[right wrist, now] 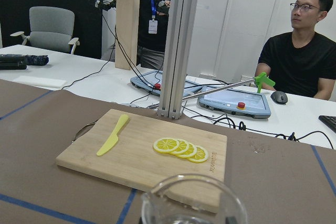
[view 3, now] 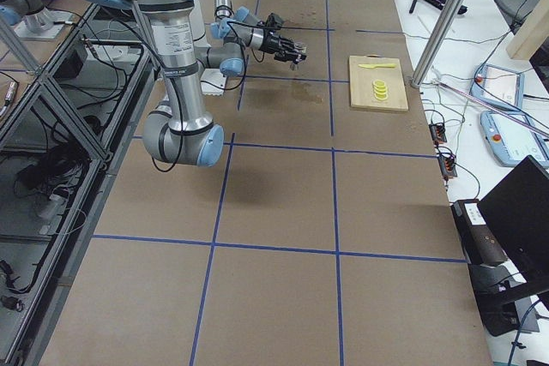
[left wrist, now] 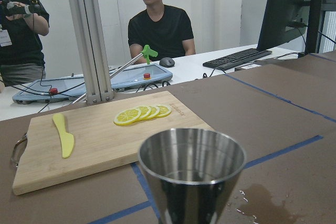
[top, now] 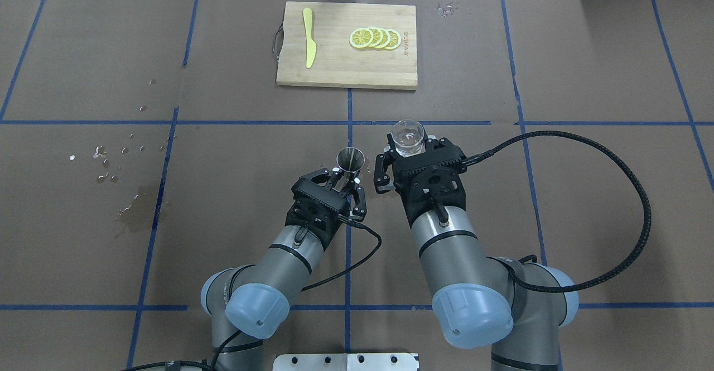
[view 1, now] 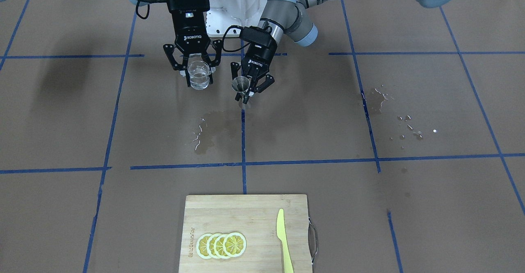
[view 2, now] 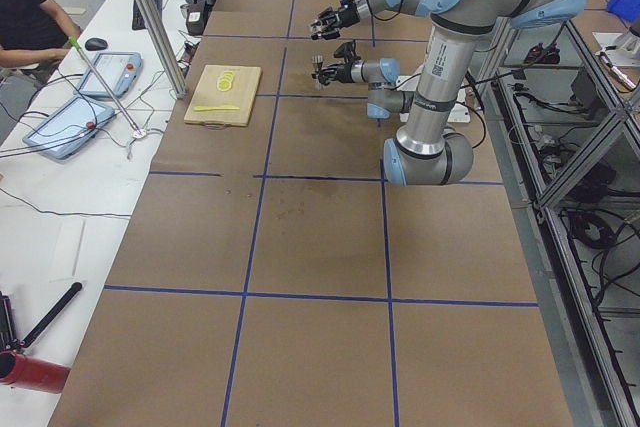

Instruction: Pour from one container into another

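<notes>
My right gripper (view 1: 198, 72) is shut on the clear glass tumbler (view 1: 199, 77), which it holds upright above the table with water in it. The tumbler (top: 406, 135) also fills the bottom edge of the right wrist view (right wrist: 193, 203). My left gripper (view 1: 245, 94) is shut on the narrow waist of the metal jigger (view 1: 241, 85), also upright. The jigger (top: 350, 160) stands just left of the glass in the overhead view, a small gap between them, and looms close in the left wrist view (left wrist: 191, 179). Whether its base touches the table I cannot tell.
A wooden cutting board (top: 346, 72) lies at the far middle of the table with lemon slices (top: 375, 38) and a yellow knife (top: 308, 44). A wet patch (view 1: 207, 135) lies near the jigger, and another wet patch (view 1: 379, 98) on my left side. One person sits and another stands beyond the far edge.
</notes>
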